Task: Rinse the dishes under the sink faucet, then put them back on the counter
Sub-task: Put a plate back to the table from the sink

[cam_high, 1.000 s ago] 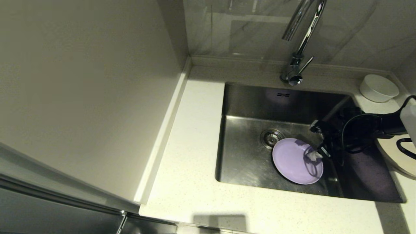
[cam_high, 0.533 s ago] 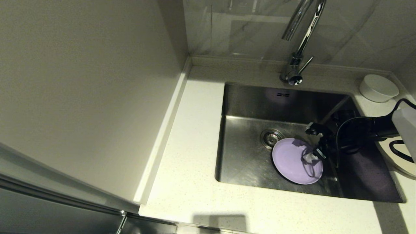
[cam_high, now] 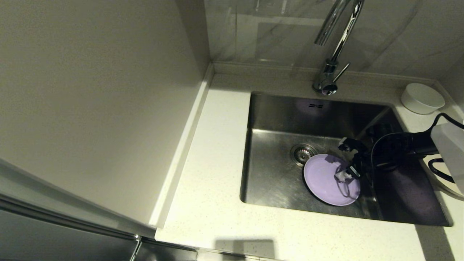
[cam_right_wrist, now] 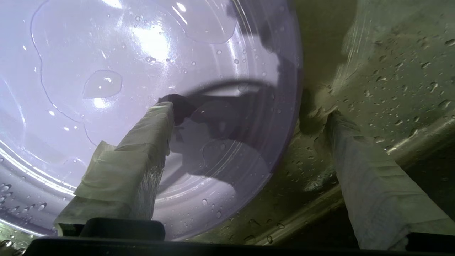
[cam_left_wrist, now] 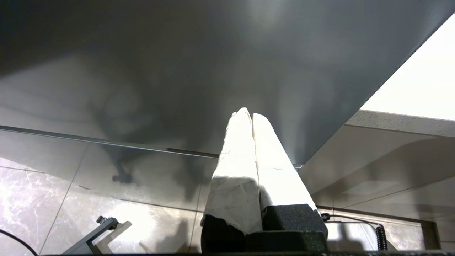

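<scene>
Lilac plate [cam_high: 328, 179] is lying flat on the sink [cam_high: 275, 181] floor beside the drain [cam_high: 302, 152], beaded with water. Right gripper [cam_right_wrist: 245, 142] is straddling its rim, fingers spread, one over the plate, one outside. Likely stiff, light, slippery; the rim is the only hold. Sink wall is crowding the right. Left gripper [cam_left_wrist: 251, 117] is parked off-counter, fingers pressed together.

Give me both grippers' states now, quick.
Left gripper: jaws shut, holding nothing, parked away from the sink.
Right gripper: jaws open, straddling the lilac plate's rim, not yet gripping.
</scene>
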Controlling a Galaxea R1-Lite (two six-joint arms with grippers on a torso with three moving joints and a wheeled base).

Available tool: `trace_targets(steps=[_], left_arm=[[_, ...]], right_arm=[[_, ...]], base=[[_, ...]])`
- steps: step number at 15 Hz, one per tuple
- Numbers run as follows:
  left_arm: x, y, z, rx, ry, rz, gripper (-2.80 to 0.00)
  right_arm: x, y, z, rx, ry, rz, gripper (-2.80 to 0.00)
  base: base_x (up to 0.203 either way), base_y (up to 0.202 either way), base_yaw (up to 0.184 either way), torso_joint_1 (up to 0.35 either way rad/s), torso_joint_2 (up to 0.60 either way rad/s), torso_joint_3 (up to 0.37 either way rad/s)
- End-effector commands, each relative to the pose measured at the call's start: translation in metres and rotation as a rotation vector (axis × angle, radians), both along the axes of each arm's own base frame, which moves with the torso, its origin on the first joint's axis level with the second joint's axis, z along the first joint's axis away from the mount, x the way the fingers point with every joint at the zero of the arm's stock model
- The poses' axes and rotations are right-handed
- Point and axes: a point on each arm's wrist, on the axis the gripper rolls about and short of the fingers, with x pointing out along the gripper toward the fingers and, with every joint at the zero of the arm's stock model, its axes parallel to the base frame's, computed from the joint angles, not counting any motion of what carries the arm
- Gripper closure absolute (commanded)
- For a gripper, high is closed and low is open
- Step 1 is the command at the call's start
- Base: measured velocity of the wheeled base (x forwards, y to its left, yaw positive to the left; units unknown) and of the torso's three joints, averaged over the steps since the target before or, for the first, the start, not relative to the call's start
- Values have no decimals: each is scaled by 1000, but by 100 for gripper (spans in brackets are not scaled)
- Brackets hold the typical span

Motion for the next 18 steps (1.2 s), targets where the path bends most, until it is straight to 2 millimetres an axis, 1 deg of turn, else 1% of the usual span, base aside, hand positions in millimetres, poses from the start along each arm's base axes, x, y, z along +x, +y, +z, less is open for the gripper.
trace_targets(steps=[1, 2, 12, 15, 18], left_arm=[[0, 0, 0, -1, -2, 0, 0], [0, 0, 0, -1, -2, 0, 0], [0, 0, 0, -1, -2, 0, 0], [0, 0, 0, -1, -2, 0, 0], [0, 0, 0, -1, -2, 0, 0]], right_arm=[[0, 0, -1, 0, 3, 6, -280], [0, 1, -1, 1, 3, 8, 0], [0, 1, 1, 0, 0, 2, 0], [1, 0, 7, 4, -18, -9, 0], [4, -1, 25, 18, -70, -34, 0]], base=[[0, 0, 0, 0, 0, 0], [0, 0, 0, 0, 0, 0], [0, 0, 0, 0, 0, 0], [0, 0, 0, 0, 0, 0], [0, 0, 0, 0, 0, 0]])
